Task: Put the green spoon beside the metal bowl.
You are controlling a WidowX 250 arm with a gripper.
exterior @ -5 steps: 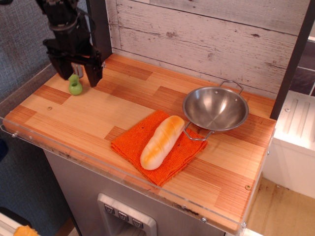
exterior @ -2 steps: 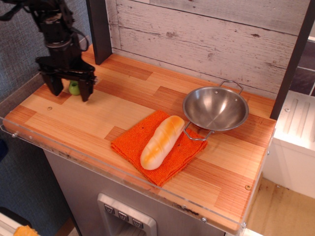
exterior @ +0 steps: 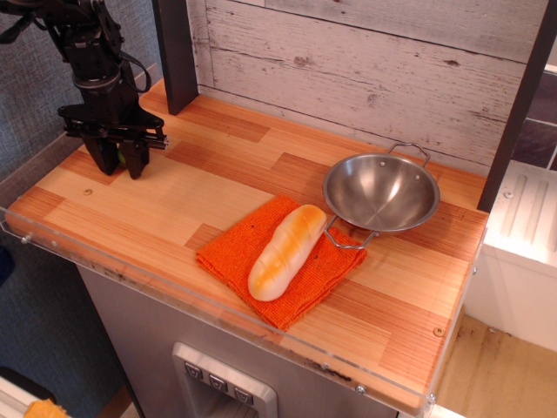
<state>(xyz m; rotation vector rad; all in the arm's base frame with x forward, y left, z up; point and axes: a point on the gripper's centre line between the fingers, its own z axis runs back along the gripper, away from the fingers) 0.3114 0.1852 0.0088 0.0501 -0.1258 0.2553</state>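
Weathered whitewashed planks back the scene, and below them we see a butcher-block counter [exterior: 261, 187] of glossy wooden strips in pale and reddish tones, edged at the front with a clear plastic lip. At the counter's far left corner the black robot gripper [exterior: 121, 162] points straight down with its fingertips at the wood, the two fingers drawn close together. Between them we can make out only a sliver of lime green, the small green spoon [exterior: 123, 155] with its chunky plastic handle; its grey head is hidden, and we cannot tell whether the fingers actually press on it. Well apart from it, toward the right, sits the shiny round stainless-steel bowl [exterior: 381, 192] with thin wire loop handles on opposite sides, its inside smooth and mirror-like. Just beside the bowl lies a coarse-woven orange cloth [exterior: 318, 270], and on it rests a smooth, glossy golden bread roll [exterior: 286, 251], elongated and tilted diagonally.
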